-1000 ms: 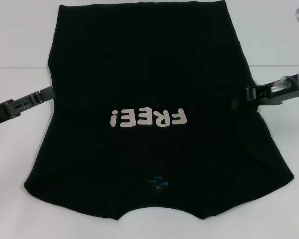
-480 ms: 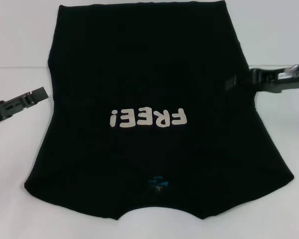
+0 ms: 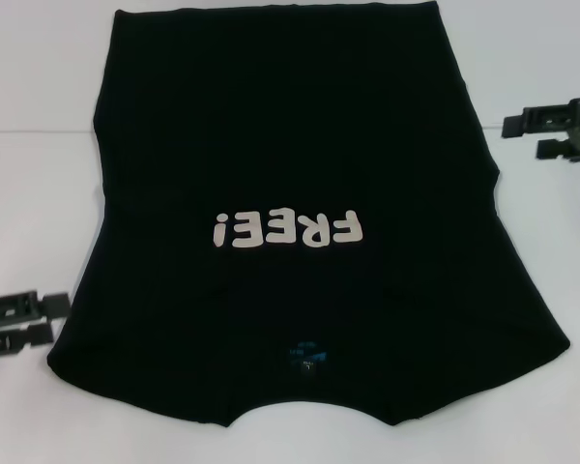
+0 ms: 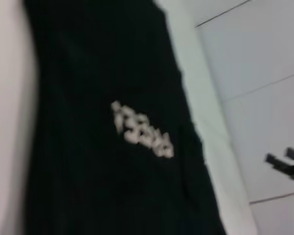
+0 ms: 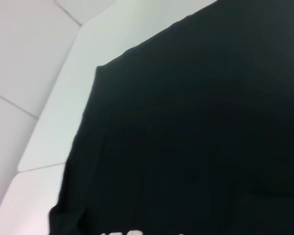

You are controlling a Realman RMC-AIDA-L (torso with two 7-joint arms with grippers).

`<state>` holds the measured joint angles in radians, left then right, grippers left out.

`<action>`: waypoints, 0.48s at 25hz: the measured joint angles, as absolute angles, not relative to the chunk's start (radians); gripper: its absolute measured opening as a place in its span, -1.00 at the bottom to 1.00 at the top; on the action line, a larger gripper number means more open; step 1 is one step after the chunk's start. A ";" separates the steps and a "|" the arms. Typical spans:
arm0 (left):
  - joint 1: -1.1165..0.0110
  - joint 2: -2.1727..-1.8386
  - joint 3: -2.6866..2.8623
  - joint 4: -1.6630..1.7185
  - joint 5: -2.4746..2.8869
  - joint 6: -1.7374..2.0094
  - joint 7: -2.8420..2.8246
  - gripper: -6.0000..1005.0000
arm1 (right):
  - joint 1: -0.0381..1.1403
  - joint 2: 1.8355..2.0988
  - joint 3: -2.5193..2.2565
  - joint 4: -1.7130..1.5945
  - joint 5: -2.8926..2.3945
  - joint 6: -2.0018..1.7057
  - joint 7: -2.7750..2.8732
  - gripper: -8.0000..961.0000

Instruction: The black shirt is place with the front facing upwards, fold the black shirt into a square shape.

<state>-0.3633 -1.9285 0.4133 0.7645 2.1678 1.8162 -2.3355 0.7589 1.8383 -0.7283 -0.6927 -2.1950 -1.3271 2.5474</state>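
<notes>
While flat, black shirt point(image 3: 290, 193) lies between both parted jaws

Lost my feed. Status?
Both grippers open, off the cloth: left near the sleeve, right beside the right edge. Shirt flat, sides folded in. Nothing obstructing.

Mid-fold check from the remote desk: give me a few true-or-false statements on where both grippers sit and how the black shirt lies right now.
1. The black shirt lies with its lettering facing up. True.
2. The right gripper grips the shirt's edge. False: it is clear of the cloth, fingers open.
3. The left gripper is beside the shirt's near left corner, open. True.
4. The blue neck label is at the shirt's far edge. False: it is at the near edge.
</notes>
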 joint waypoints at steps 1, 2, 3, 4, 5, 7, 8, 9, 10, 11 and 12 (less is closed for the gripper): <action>-0.361 -1.929 0.412 0.770 2.187 1.812 -2.352 0.61 | 0.761 1.837 -0.726 -0.703 -2.209 -1.328 2.555 0.57; -0.356 -1.933 0.411 0.784 2.211 1.798 -2.372 0.61 | 0.762 1.838 -0.726 -0.712 -2.219 -1.328 2.559 0.61; -0.353 -1.936 0.410 0.795 2.227 1.781 -2.386 0.61 | 0.764 1.839 -0.726 -0.717 -2.227 -1.325 2.561 0.65; -0.350 -1.938 0.410 0.801 2.236 1.769 -2.393 0.61 | 0.765 1.840 -0.727 -0.719 -2.234 -1.324 2.562 0.70; -0.347 -1.940 0.411 0.806 2.247 1.746 -2.405 0.61 | 0.768 1.842 -0.730 -0.719 -2.238 -1.320 2.562 0.74; -0.343 -1.942 0.415 0.809 2.264 1.711 -2.421 0.61 | 0.771 1.848 -0.733 -0.715 -2.245 -1.317 2.558 0.83; -0.344 -1.942 0.416 0.806 2.276 1.697 -2.427 0.61 | 0.773 1.851 -0.734 -0.714 -2.251 -1.316 2.555 0.87; -0.347 -1.943 0.416 0.801 2.291 1.679 -2.432 0.61 | 0.774 1.855 -0.734 -0.713 -2.256 -1.316 2.553 0.91; -0.350 -1.947 0.417 0.795 2.300 1.662 -2.436 0.61 | 0.774 1.860 -0.734 -0.714 -2.262 -1.316 2.551 0.92; -0.353 -1.953 0.417 0.788 2.310 1.638 -2.441 0.61 | 0.774 1.864 -0.735 -0.717 -2.266 -1.316 2.549 0.93; -0.355 -1.957 0.418 0.786 2.314 1.624 -2.444 0.61 | 0.774 1.868 -0.735 -0.718 -2.269 -1.316 2.548 0.94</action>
<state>-0.3549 -1.9568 0.4176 0.7860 2.3136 1.6235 -2.4443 0.7742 1.8679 -0.7350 -0.7185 -2.2690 -1.3161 2.5481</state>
